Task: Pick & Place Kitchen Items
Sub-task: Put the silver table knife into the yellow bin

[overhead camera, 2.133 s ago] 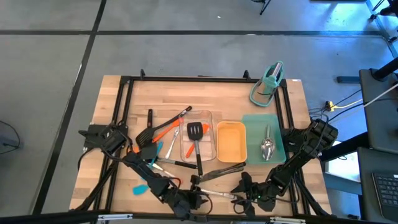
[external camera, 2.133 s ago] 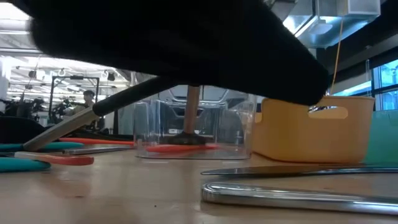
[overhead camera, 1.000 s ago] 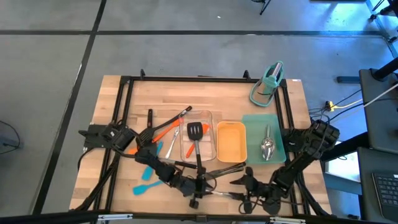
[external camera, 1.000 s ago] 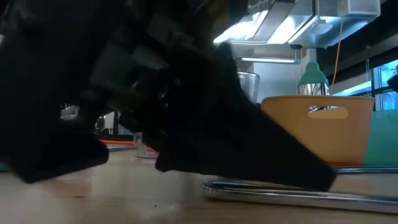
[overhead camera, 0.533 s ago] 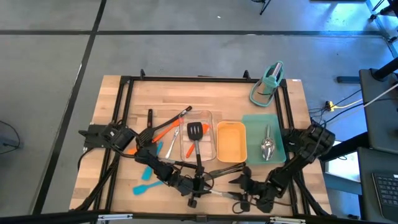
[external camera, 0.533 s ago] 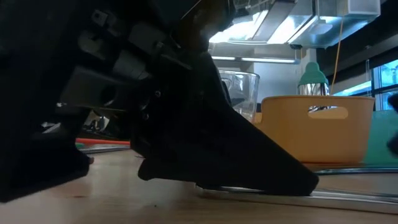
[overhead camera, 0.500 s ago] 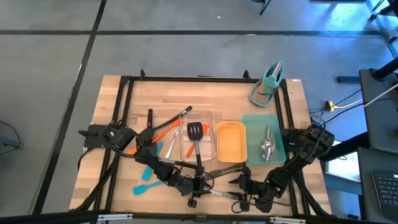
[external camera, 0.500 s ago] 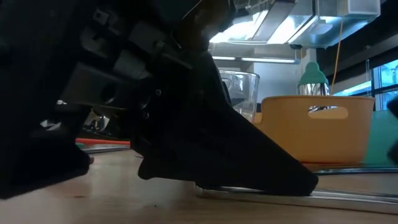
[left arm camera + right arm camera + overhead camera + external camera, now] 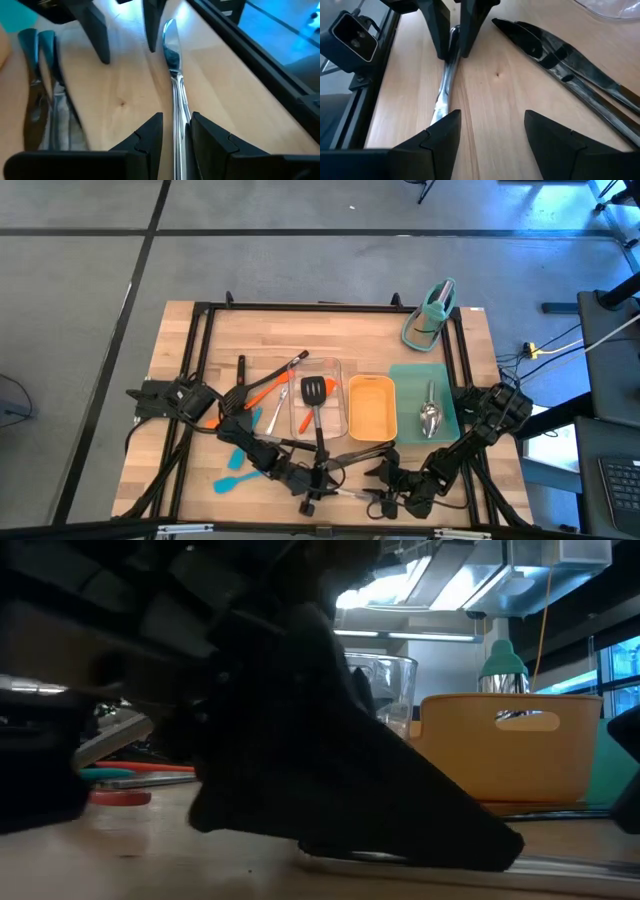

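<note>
Your left gripper (image 9: 174, 131) straddles the steel knife (image 9: 172, 75) beside the tongs (image 9: 560, 55); your right gripper (image 9: 487, 132) waits nearby, fingers spread.

My two arms are dark, near-black jointed links with blocky housings at the joints. Thin black cables trail off each base past the table (image 9: 190, 330) edges. Left gripper (image 9: 173, 132) has flat matte-black wedge fingers with angular stepped edges. Right gripper (image 9: 489, 131) has the same black wedge fingers, broader, with bevelled faces. No markings or screws I can make out.
</note>
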You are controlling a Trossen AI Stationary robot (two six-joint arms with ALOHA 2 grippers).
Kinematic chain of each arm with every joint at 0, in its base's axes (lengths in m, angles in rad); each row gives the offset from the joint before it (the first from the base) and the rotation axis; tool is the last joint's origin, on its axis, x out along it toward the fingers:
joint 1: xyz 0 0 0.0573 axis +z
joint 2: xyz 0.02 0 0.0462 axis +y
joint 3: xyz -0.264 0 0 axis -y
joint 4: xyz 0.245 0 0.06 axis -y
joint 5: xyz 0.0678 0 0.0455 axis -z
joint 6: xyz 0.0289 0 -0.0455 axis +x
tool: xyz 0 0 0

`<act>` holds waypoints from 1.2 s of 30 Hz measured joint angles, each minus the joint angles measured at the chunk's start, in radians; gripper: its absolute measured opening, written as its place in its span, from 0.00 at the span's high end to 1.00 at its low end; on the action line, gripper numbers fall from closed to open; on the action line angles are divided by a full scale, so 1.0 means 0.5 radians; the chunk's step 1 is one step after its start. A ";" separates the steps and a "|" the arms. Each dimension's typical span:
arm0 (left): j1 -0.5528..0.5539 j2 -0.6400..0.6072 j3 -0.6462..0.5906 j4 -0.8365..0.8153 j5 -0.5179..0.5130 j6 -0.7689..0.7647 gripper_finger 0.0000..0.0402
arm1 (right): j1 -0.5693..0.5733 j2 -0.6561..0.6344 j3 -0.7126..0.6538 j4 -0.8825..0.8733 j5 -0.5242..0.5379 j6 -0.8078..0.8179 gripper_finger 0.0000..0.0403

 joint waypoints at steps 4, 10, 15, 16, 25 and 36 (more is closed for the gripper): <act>-0.006 -0.031 -0.006 0.016 0.011 0.052 0.75 | 0.000 0.000 0.000 0.018 0.000 -0.008 0.45; -0.016 -0.051 -0.008 0.000 -0.027 0.053 0.68 | 0.004 0.000 0.000 0.036 0.002 -0.015 0.42; -0.045 -0.100 -0.009 0.032 -0.096 0.084 0.60 | 0.004 0.000 0.000 0.044 -0.001 -0.015 0.41; -0.046 -0.112 -0.007 0.049 -0.100 0.084 0.59 | 0.004 0.000 0.000 0.043 -0.001 -0.015 0.41; -0.081 -0.136 -0.004 -0.022 -0.213 0.051 0.57 | 0.005 0.000 0.000 0.055 -0.001 -0.016 0.41; -0.103 -0.085 -0.004 -0.070 -0.221 -0.062 0.57 | 0.005 0.000 0.166 0.117 -0.002 -0.425 0.41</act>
